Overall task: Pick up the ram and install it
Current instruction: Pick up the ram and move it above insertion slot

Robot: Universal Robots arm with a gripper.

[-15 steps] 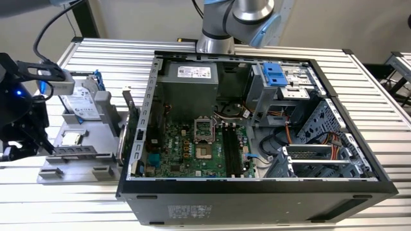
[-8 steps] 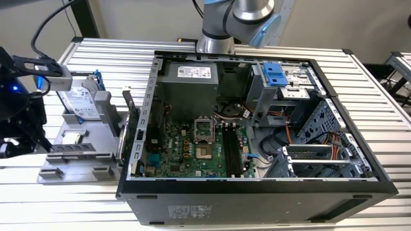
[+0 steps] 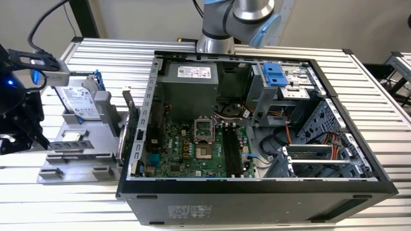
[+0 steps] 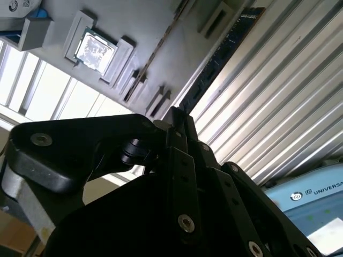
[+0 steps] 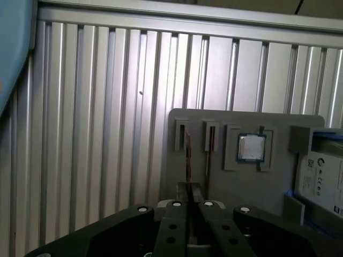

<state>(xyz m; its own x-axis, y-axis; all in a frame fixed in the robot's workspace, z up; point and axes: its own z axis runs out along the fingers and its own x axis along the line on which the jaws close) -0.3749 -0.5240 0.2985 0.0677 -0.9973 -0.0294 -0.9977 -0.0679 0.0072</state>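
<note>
The ram [image 3: 69, 143] is a greenish stick with dark chips, held in my fingertips above the grey holder [image 3: 64, 168] at the exterior view's left. In the first wrist view the ram [image 5: 187, 156] appears edge-on as a thin strip just beyond my fingertips. My gripper [image 3: 14, 131] hangs at the far left edge of the exterior view, beside the holder and holding the ram by one end. In both wrist views the black fingers are closed on the ram, which sticks out from between them, at the gripper [image 5: 189, 188] and the gripper [image 4: 178, 115]. The motherboard's black slots [image 3: 234, 153] lie inside the open case.
On the holder stand a silver hard drive [image 3: 83, 103] in a blue frame, a processor chip [image 5: 251, 147], and a larger card [image 3: 128, 126] with a metal bracket. The open computer case [image 3: 257, 187] sits on the ribbed metal table [image 3: 57, 202].
</note>
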